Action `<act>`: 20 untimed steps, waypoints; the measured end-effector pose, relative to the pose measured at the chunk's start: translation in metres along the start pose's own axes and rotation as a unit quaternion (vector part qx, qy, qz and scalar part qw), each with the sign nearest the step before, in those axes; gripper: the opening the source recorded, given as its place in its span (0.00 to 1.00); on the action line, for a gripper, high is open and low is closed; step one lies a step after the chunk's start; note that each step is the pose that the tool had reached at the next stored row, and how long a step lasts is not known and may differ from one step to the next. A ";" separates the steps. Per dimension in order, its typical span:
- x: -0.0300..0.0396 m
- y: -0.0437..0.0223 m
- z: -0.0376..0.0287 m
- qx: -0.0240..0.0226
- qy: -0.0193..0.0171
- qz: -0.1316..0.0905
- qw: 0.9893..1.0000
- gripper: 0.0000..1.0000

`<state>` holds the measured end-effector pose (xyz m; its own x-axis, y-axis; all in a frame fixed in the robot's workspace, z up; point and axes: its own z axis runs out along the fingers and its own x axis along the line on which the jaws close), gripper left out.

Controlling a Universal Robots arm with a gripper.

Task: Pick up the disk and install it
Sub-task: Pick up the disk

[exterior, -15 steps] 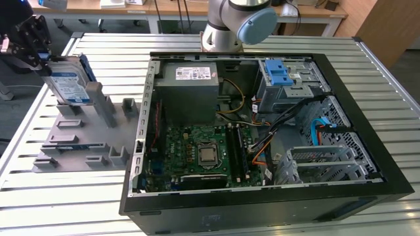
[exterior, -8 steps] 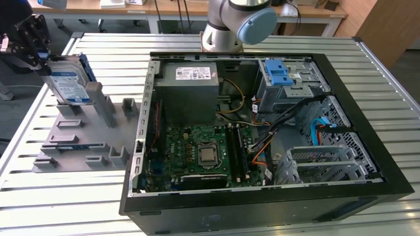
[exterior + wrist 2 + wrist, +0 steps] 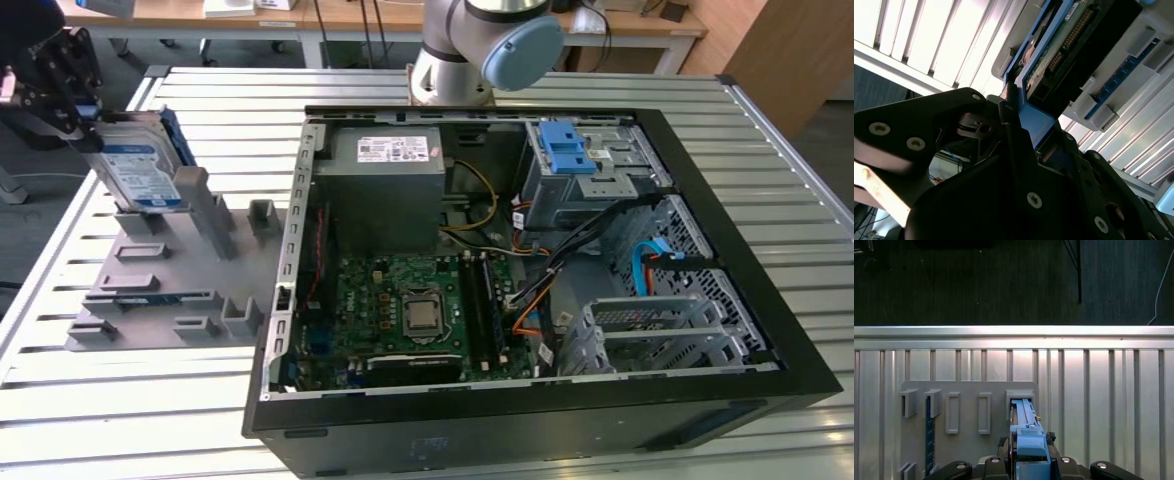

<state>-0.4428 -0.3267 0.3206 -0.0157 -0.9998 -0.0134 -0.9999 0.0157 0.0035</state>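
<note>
Exterior view first: we've got the claw point(image 3: 80, 120) way over at the exterior view's left, opening around the top end of the disk point(image 3: 136, 168). The disk stands upright on edge with its label side toward the camera and its blue bracket along the back edge. Its bottom end is down at the grey rack point(image 3: 174, 280) on the slatted metal counter point(image 3: 120, 400). We honestly can't tell if that end sits in a slot or hangs just clear of it. Just beside the rack, at the exterior view's right, lies the open computer case point(image 3: 747, 300). Along its far side are the power supply point(image 3: 387, 165) and the drive cage point(image 3: 587, 165) with its blue latch. The arm's base point(image 3: 481, 45) stands behind the case.

The second wrist view is a close-up. The claw point(image 3: 1031, 125) has its black fingers point(image 3: 1011, 130) on either side of the blue bracket. The disk point(image 3: 1064, 45) shows its circuit-board side and stretches away toward the rack point(image 3: 1089, 107).

In the first wrist view we look straight along the disk's point(image 3: 1026, 420) thin edge. The claw point(image 3: 1026, 442) is opening around it, and its far end is at the end slot of the rack point(image 3: 969, 390), with counter point(image 3: 1104, 390) slats all around.
</note>
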 end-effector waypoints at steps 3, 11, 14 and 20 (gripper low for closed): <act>0.0000 0.0000 -0.0008 0.000 0.000 0.000 1.000 0.36; 0.0000 0.0000 -0.0013 0.000 0.000 0.000 1.000 0.36; 0.0000 0.0000 -0.0023 0.000 0.000 0.000 1.000 0.36; -0.0001 0.0000 -0.0044 0.000 0.000 0.000 1.000 0.36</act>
<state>-0.4428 -0.3267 0.3251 -0.0157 -0.9998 -0.0133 -0.9999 0.0157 0.0036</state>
